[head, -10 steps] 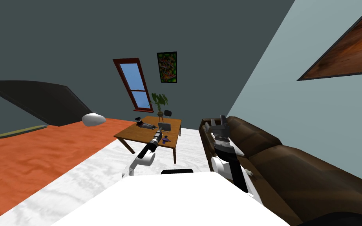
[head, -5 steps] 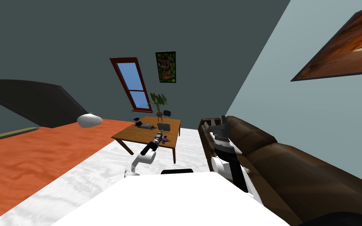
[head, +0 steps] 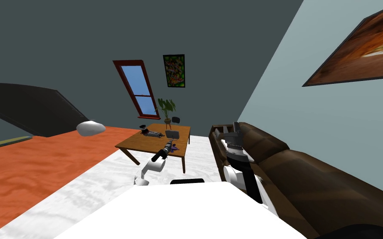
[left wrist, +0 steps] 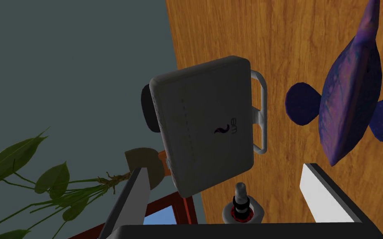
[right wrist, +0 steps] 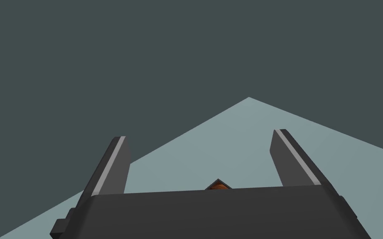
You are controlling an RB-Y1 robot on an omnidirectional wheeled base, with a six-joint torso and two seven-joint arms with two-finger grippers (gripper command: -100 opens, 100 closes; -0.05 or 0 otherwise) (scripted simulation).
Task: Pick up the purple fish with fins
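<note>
The purple fish (left wrist: 350, 95), with rounded dark side fins, lies flat on the wooden table (left wrist: 294, 41), just beyond and to the outer side of one finger (left wrist: 319, 186) of my left gripper (left wrist: 226, 168). That gripper is open with nothing between its fingers. In the head view the left gripper (head: 170, 144) hangs over the table's near edge, right beside the fish (head: 175, 147). My right gripper (right wrist: 200, 135) is open and empty, raised by the sofa's far arm.
A grey case with a handle (left wrist: 203, 124) stands on the table straight ahead of the left gripper, with a small plug-like part (left wrist: 241, 203) close to the gripper body. A dark object (head: 151, 132) lies farther back. A brown sofa (head: 311, 174) is on the right and a potted plant (head: 168, 108) behind the table.
The whole head view has drifted slightly, so I have moved. My left arm has stretched a little farther over the table toward the fish. The right arm has stayed still.
</note>
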